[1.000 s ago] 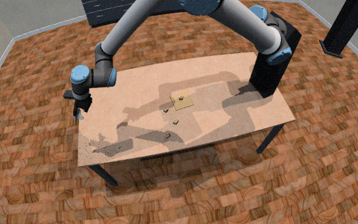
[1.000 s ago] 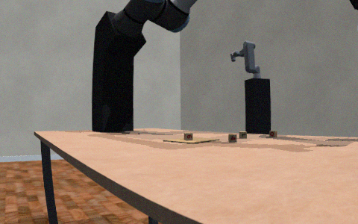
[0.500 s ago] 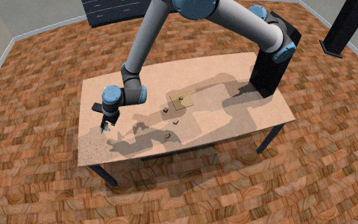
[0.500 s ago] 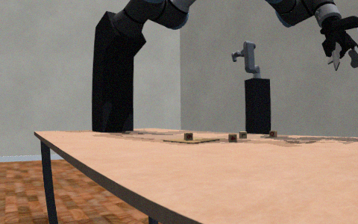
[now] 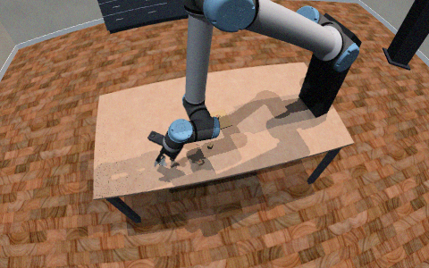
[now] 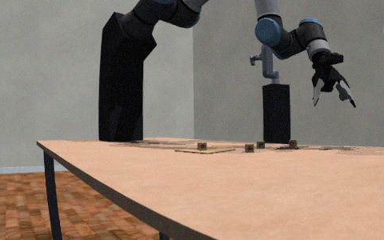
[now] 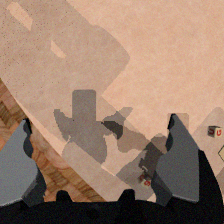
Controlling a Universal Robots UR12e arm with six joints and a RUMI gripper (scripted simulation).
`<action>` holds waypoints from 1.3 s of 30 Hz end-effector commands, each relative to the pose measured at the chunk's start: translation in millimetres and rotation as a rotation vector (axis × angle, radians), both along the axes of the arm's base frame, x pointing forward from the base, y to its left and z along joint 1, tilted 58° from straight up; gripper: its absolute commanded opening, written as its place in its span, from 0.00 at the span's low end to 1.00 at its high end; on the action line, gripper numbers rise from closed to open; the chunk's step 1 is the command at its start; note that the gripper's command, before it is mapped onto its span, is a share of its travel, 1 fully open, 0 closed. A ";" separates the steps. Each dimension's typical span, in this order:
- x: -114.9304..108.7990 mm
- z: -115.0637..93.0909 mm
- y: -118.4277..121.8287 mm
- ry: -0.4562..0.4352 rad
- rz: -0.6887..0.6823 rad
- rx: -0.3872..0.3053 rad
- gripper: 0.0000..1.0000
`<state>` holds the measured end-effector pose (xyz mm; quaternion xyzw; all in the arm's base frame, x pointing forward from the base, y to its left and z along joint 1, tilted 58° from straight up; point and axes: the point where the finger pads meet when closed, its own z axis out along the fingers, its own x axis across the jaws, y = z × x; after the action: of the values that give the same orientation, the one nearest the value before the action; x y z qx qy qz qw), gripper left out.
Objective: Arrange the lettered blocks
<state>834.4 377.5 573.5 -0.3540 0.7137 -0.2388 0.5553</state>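
My gripper (image 5: 164,162) (image 6: 333,91) is open and empty, well above the table near its front edge. In the exterior view, four small tan blocks stand in a loose line: one (image 6: 202,146) on the thin yellowish mat (image 6: 205,150), and three (image 6: 250,148) (image 6: 261,144) (image 6: 293,143) off it. The overhead view shows the mat (image 5: 222,120) partly hidden behind the wrist, one block (image 5: 210,146) and another (image 5: 198,161) in shadow beside the gripper. In the wrist view, my open fingers frame bare table; a red-marked block (image 7: 146,180) lies by the right finger and another block (image 7: 214,131) is at the right edge. The letters are too small to read.
The table's front edge and the wood floor show at the lower left of the wrist view (image 7: 45,165). The robot's black base (image 5: 323,85) stands on the far right of the table. A black post (image 6: 276,114) stands behind the table.
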 end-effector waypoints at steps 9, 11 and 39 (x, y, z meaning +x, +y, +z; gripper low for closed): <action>-99.7 -143.9 22.2 -0.033 -0.114 0.089 1.00; -99.7 -143.9 22.2 -0.033 -0.114 0.089 1.00; -112.2 -154.0 21.5 -0.040 -0.126 0.101 1.00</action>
<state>723.4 399.0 417.7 -0.2761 0.7349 -0.2442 0.5693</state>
